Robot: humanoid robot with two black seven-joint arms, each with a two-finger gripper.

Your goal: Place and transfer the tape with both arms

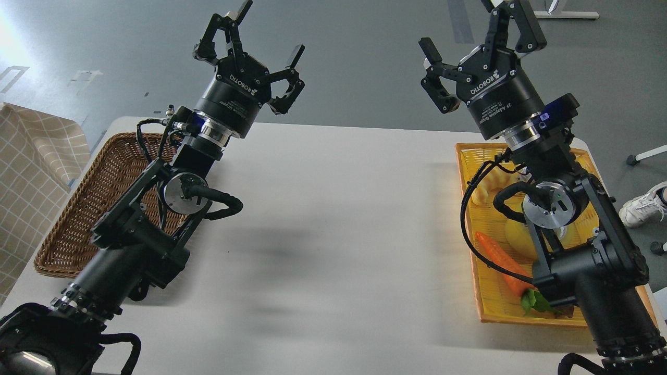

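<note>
Two empty grippers, my left gripper (267,32) and right gripper (471,26), hang spread wide at the frame's top. I can't see the tape; it may sit behind my right arm in the orange woven plastic tray (487,291) at right. I judge nothing is started: next, find it.

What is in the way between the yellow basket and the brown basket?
Nothing visible lies on the table between the yellow basket and the brown basket. Both grippers are raised and open: left, right. No tape shows; the right arm hides part of the yellow basket.
</note>
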